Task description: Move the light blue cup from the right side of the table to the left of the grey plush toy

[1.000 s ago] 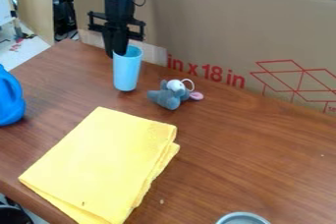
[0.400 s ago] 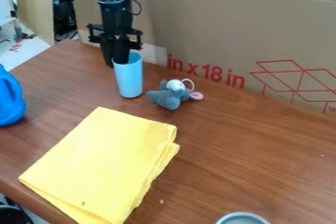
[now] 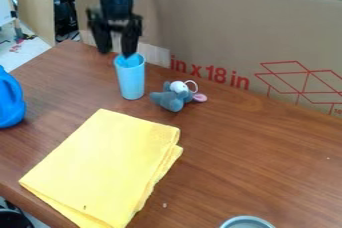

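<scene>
A blue plastic container (image 3: 9, 103) stands at the left edge of a brown wooden table (image 3: 254, 157). A folded yellow cloth (image 3: 103, 167) lies toward the near edge. Beyond it, the black gripper (image 3: 117, 53), fingers apart, hangs over an upright light-blue cup (image 3: 131, 83) near the far edge. Just right of the cup lies a gray plush toy (image 3: 169, 102); behind stands printed cardboard (image 3: 220, 37).

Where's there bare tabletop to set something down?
Widest: right of the yellow cloth, between the cardboard and the grey rim. Smaller: between cloth and blue container. Crowded: around the cup, plush toy and gripper.
</scene>
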Motion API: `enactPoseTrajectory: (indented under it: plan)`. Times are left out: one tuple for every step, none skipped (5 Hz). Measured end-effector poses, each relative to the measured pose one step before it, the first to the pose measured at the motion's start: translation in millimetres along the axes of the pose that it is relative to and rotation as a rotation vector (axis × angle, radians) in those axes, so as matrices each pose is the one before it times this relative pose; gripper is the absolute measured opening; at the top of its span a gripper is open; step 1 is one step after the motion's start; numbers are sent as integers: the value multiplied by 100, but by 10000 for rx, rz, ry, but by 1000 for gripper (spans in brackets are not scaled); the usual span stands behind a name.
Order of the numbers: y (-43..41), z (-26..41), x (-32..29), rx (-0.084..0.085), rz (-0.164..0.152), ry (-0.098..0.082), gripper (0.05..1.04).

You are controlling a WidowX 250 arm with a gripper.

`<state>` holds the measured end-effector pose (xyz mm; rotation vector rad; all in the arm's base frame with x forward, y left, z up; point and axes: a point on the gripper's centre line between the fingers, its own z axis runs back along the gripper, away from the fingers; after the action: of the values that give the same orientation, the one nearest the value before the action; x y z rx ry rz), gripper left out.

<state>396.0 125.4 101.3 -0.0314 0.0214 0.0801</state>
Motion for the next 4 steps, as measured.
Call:
enactPoseTrajectory:
  plan:
    - [-1313, 3486, -763, 104, -130, -300, 1010]
    - [-3663, 1896, -2037, 44, -605, 835, 1006]
    - [-4454, 73, -3259, -270, -1090, 1084, 1002]
    - [-5220, -36, -4150, -134, -1330, 209, 1001]
